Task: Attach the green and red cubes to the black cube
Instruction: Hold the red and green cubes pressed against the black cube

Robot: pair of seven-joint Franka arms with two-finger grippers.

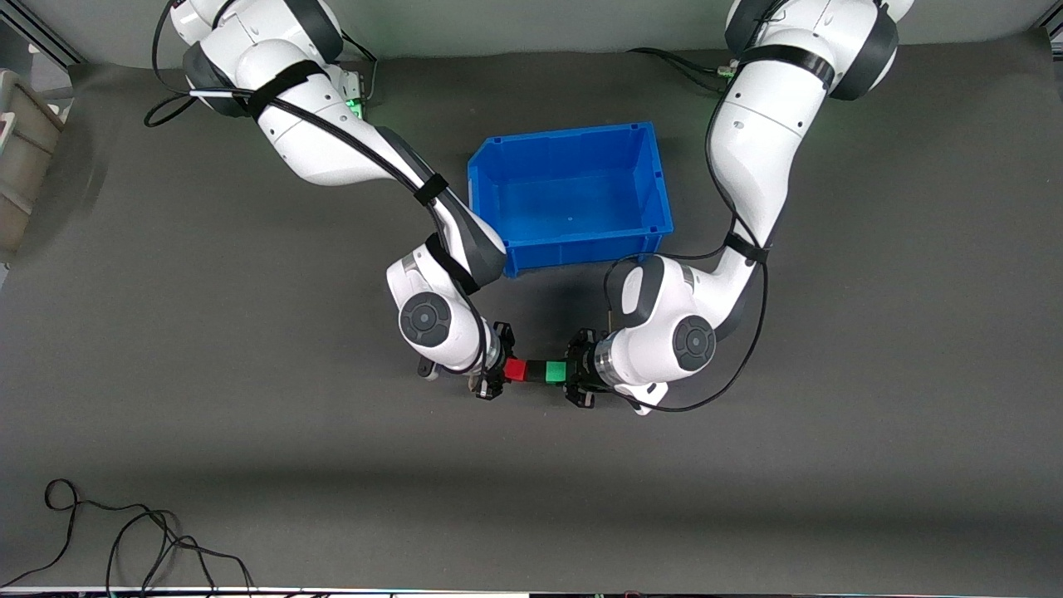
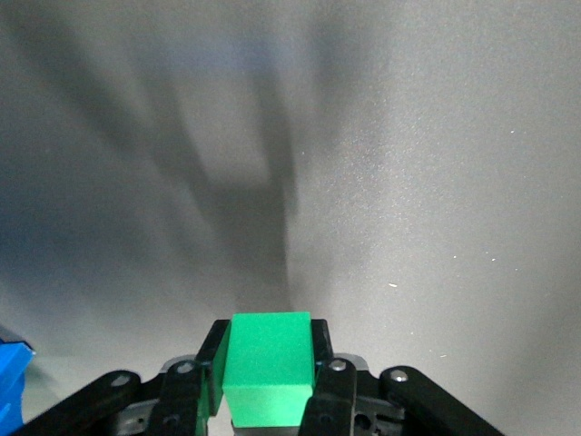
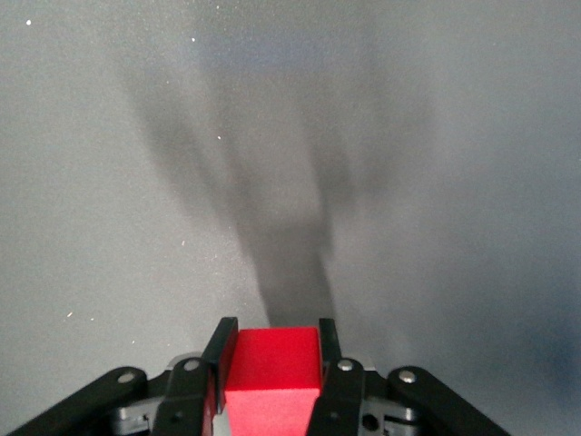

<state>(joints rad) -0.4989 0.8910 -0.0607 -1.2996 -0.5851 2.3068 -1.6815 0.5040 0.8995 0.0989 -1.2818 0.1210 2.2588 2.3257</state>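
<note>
Grey mat (image 1: 249, 465) covers the whole table, with both arms reaching down to one spot near its middle.

Right gripper (image 1: 496, 371): clamped on the red cube (image 1: 516, 370), held clear of the mat. Left gripper (image 1: 573, 374): clamped on the green cube (image 1: 555, 372), likewise in the air. The two grippers face each other, nose to nose. Between the red and green cubes sits the black cube (image 1: 535, 370), a dark block in line with both and apparently touching each (contact cannot be confirmed at the seams, since the black faces merge with the mat below).

Outward from the grippers: the blue bin (image 1: 573, 195) stands on the mat farther from the front camera than the cube row, between the two arms' forearms. A loose black cable (image 1: 124, 531) lies near the mat's front edge, toward the right arm's end of the table.

View differences: the right wrist view shows the red cube (image 3: 271, 371) pinched between two black fingers (image 3: 220, 350), with bare mat and the gripper's shadow below; the left wrist view shows the green cube (image 2: 269, 365) held the same way, plus a blue corner of the bin (image 2: 11, 381) at its edge. Neither wrist view shows the black cube or the other gripper; only the front view does. Both cubes' rear faces are hidden in the gripper bodies.
</note>
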